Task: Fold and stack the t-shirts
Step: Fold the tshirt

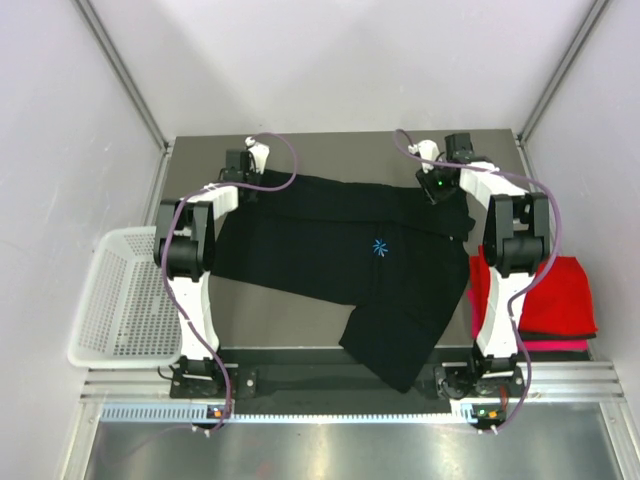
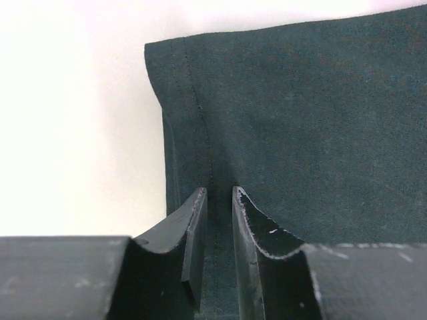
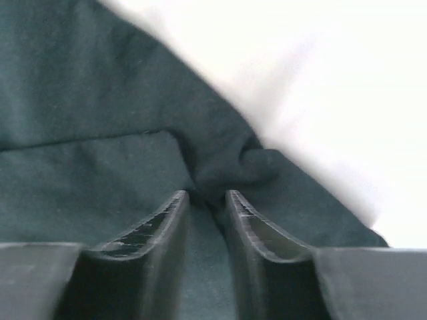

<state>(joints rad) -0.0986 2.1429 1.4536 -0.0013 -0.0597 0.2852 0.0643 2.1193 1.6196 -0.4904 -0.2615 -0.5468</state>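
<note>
The large black t-shirt point(image 1: 330, 235) lies spread across the table, its light-blue mark point(image 1: 380, 247) facing up and one part hanging toward the near edge. My left gripper point(image 1: 243, 178) is at the shirt's far left corner. In the left wrist view the left gripper point(image 2: 219, 192) is shut on the hemmed edge of the black cloth point(image 2: 300, 120). My right gripper point(image 1: 440, 186) is at the far right corner. In the right wrist view the right gripper point(image 3: 203, 195) is part open over a bunched fold of the shirt point(image 3: 87, 100). A folded red t-shirt point(image 1: 555, 285) lies on a magenta one point(image 1: 555, 345) at the right.
A white mesh basket point(image 1: 120, 300) stands off the table's left edge. White walls enclose the table at the back and sides. The arms' bases sit on a metal rail point(image 1: 340, 385) at the near edge.
</note>
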